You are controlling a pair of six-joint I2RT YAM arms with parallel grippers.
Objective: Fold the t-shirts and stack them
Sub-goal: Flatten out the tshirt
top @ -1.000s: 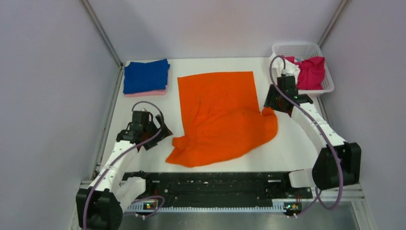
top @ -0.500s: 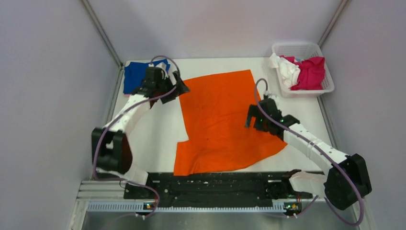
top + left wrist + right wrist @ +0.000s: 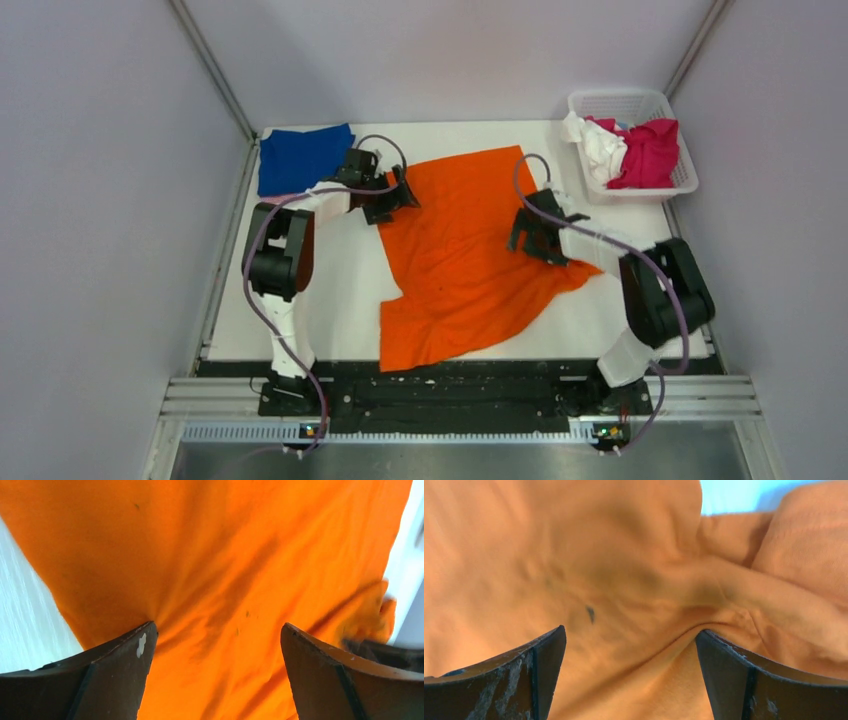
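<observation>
Bright orange short-sleeved cloth t-shirt [image 3: 455,250] lies spread on white desk [image 3: 340,300], approx. mid-desk. Its far half is fairly flat; the near half is wrinkled, w/ an uneven hem and a flap sticking out at the near-left corner.

Left arm [image 3: 320,200] reaches in from the shirt's left. Left jaws sit at the shirt's far-left edge. In the wrist view both dark fingers [image 3: 120,675] are spread wide w/ orange cloth [image 3: 215,580] below and between them. The left fingertip is right at the cloth edge, creases fanning from it, nothing clamped.

Right arm [image 3: 610,245] comes in from the shirt's right. Right jaws are over the shirt's right edge, where the fabric bunches. In the wrist view the fingers [image 3: 514,680] are also set well apart, a raised fold of orange cloth [image 3: 624,580] between them, not pinched.

Royal blue folded t-shirt [image 3: 300,158] lies left of the orange shirt's far edge, just beyond the left arm. White plastic lattice basket [image 3: 620,100] is far-right of the orange shirt and holds a crumpled magenta t-shirt [image 3: 650,150] and a white t-shirt [image 3: 600,145], the latter draping over the basket's left rim.
</observation>
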